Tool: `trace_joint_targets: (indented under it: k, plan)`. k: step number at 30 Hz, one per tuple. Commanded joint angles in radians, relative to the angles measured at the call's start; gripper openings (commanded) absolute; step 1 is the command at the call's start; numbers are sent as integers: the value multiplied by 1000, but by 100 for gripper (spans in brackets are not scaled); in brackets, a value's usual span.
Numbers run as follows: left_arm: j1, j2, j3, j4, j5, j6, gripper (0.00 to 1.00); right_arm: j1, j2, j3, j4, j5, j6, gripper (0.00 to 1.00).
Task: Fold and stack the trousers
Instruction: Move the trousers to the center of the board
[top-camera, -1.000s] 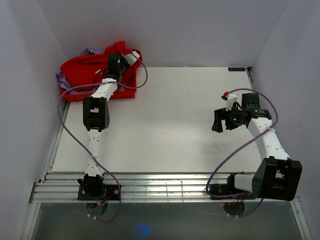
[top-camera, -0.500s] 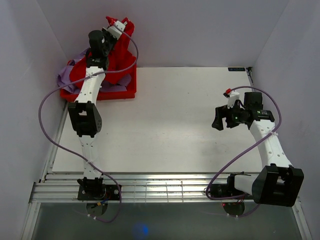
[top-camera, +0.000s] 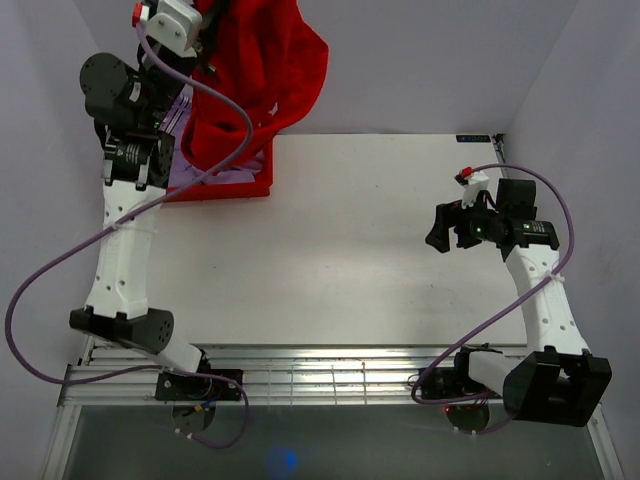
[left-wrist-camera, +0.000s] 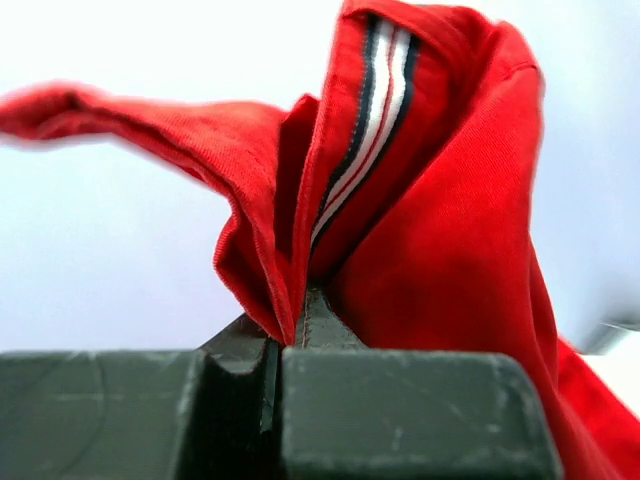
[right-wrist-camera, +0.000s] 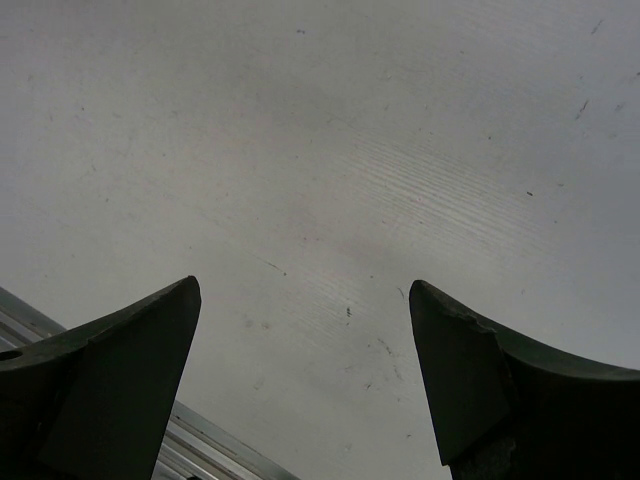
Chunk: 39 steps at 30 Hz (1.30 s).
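Top external | red trousers (top-camera: 262, 70) hang above red crate (top-camera: 232, 186), striped edge pinched in left gripper (left-wrist-camera: 290, 328) | right gripper (right-wrist-camera: 305, 330) agape, well right of crate | risk: thin pinch slips; hem snags crate.

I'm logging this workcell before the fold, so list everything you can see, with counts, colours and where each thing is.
Trousers: one pair, red with a striped waistband, hanging in the air above the bin.
Bin: one, red, far left corner of the table.
Garment: one, lavender, inside the bin, mostly hidden.
Table: one, white.
Cables: two, purple, one trailing each arm.
Left gripper: one, black, raised high, shut on the trousers.
Right gripper: one, black, open and holding nothing, over the table's right side.
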Motion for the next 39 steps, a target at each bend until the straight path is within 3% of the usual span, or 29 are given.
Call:
trace_joint_targets:
  k: [1,5,7,11,16,20,21,23,24,25,31,39]
  plan:
    - [-112,-76,-196,1,137,-70,0,-34,-31,67,21,-21,38,90]
    - [-275,-164,-481,-49,35,-27,0,-137,-38,104,17,-53,68,90]
    - [-375,-194,-594,-29,-97,7,0,-235,-34,133,0,-94,70,90]
    - [-458,-162,-802,-12,-168,-43,0,-351,26,204,-97,-188,-2,90]
    - [-570,-72,-944,33,-217,-47,0,-381,60,224,-178,-226,-89,90]
    - [-593,8,-909,-4,-172,-105,2,-380,110,241,-249,-304,-148,90]
    - [-591,19,-868,-52,-132,-113,17,-380,124,250,-266,-341,-172,90]
    - [-591,22,-835,-129,-24,-131,58,-380,155,258,-302,-372,-194,90]
    - [-591,13,-824,-149,-7,-151,89,-377,163,259,-309,-396,-201,90]
    - [-591,-2,-817,-178,4,-159,96,-374,176,259,-315,-406,-214,90]
    - [-504,-147,-804,-329,48,-206,98,-245,209,232,-290,-415,-203,90]
    - [-342,-268,-893,-617,169,-87,96,46,201,227,-157,-282,-208,90]
